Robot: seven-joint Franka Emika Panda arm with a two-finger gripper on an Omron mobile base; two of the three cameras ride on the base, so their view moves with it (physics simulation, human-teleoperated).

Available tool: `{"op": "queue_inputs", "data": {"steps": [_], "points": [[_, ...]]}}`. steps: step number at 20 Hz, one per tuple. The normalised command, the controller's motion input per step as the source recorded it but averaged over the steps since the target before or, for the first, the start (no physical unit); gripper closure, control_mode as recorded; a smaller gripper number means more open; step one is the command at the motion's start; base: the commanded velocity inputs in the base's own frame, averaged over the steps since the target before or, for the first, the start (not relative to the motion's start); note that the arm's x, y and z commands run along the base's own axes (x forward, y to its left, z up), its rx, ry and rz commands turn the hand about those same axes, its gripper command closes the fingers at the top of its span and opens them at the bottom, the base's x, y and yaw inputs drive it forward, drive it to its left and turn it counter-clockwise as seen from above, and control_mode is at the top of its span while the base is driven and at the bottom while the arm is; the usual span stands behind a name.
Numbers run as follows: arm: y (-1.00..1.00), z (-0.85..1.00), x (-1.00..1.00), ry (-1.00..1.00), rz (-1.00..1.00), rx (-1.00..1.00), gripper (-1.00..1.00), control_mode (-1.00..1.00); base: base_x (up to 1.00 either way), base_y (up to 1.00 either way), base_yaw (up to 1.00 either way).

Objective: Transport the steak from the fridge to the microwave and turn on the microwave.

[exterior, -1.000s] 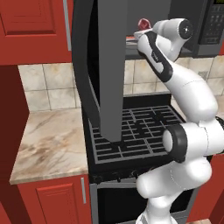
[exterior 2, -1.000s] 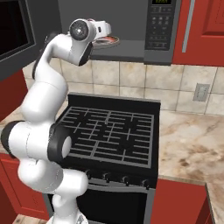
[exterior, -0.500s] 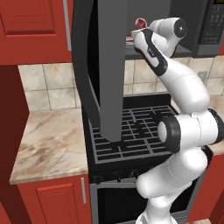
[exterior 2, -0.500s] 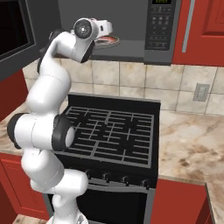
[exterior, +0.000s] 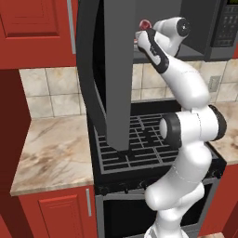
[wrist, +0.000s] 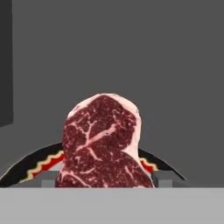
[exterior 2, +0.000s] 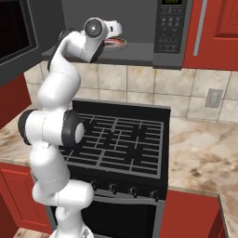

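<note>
Dark-red steak (wrist: pixel 101 144) stays clamped between the wide-set fingers (wrist: pixel 161 178), still inside the microwave (exterior 2: pixel 148 35).

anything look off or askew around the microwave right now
Nothing looks spilled or damaged. The microwave door hangs wide open over the stove, as expected. The steak sits upright between the pincer fingers over a patterned plate inside; whether it is gripped or resting, I cannot tell.
</note>
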Motion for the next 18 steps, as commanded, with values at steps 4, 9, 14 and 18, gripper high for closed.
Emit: {"op": "queue_inputs", "data": {"steps": [4,9,14,18], "points": [[0.00,-0.01,0.42,0.09,0.00,0.00,1.00,-1.00,0.00,0.00,0.00],[0.00,-0.11,0.38,0.05,0.00,0.00,1.00,-1.00,0.00,0.00,0.00],[0.00,-0.25,0.29,0.01,0.00,0.00,1.00,-1.00,0.00,0.00,0.00],[0.00,-0.30,0.23,0.00,0.00,0.00,1.00,-1.00,0.00,0.00,0.00]]}}
